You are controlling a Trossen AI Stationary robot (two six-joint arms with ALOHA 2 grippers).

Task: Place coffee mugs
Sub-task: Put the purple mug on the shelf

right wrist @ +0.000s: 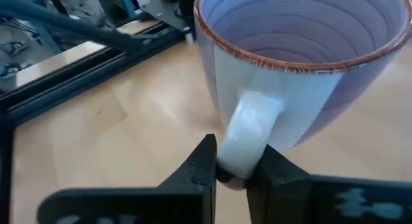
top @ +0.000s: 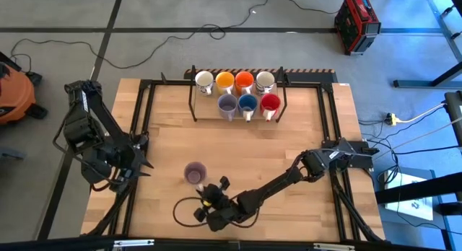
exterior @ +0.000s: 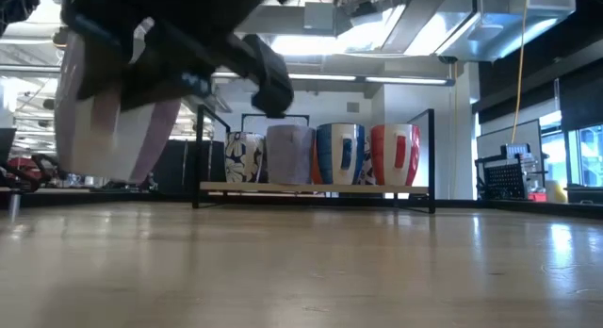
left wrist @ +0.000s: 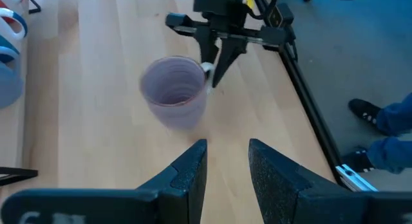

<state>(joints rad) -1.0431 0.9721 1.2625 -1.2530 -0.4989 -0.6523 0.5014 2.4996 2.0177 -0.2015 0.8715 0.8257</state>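
The pale purple mug [top: 195,172] is held in the air near the bench's [top: 289,146] front edge, its handle [right wrist: 248,137] pinched between the right gripper's [right wrist: 233,165] narrowed fingers. Glazed ceramic is likely rigid, slippery and chippable (the handle grip may let it swing). The left gripper [left wrist: 226,167] waits at the left edge, slightly parted and empty.

Low view: pale purple mug [exterior: 113,121] cut off at the top edge by the dark arm; rear rack mugs [exterior: 247,156] largely hidden.
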